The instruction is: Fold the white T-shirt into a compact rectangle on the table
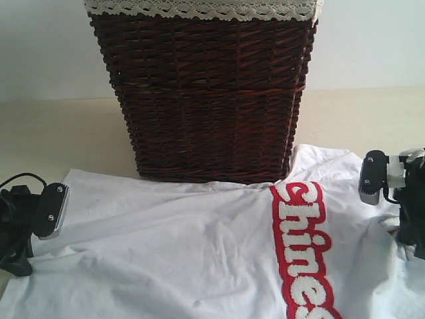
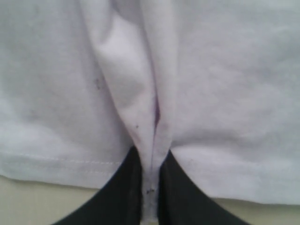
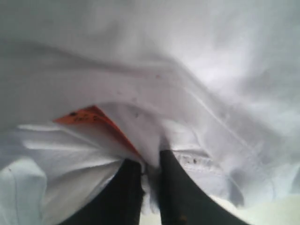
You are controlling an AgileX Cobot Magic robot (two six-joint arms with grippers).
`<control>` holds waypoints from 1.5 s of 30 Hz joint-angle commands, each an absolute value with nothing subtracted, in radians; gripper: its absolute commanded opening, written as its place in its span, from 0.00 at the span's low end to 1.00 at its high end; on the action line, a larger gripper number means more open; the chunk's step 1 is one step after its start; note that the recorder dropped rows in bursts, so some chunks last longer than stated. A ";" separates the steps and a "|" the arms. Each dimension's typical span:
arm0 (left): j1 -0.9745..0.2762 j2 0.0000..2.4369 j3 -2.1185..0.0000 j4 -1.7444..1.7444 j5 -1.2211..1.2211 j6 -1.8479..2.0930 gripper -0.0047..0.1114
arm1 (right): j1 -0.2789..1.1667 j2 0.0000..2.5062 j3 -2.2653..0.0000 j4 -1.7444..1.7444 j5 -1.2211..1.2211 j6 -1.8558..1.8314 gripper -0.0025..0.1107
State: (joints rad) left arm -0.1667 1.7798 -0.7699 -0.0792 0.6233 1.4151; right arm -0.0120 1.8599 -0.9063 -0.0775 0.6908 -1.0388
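The white T-shirt (image 1: 179, 252) lies spread across the table (image 1: 60, 133) in front of the basket, its red band with fluffy white letters (image 1: 302, 249) running toward the front. At the shirt's left edge my left gripper (image 2: 150, 187) is shut on a pinched fold of the hem (image 2: 136, 89). My right gripper (image 3: 151, 183) is shut on the cloth at the neck, beside the orange neck tag (image 3: 93, 117). In the exterior view the left arm (image 1: 30, 222) sits at the shirt's left edge and the right arm (image 1: 395, 193) at its right edge.
A tall dark brown wicker basket (image 1: 206, 93) with a cream lace-edged liner (image 1: 199, 9) stands just behind the shirt, touching its far edge. A white wall (image 1: 46, 46) rises behind the table. Bare table shows left and right of the basket.
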 commanded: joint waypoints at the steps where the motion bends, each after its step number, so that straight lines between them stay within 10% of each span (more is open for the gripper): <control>1: -0.173 1.769 -0.792 -0.120 0.611 1.378 0.04 | -0.013 1.815 -0.926 -0.154 0.760 -0.924 0.02; 45: -0.089 0.516 -1.104 0.091 1.221 0.725 0.04 | -0.013 0.510 -1.108 -0.015 1.136 -0.644 0.02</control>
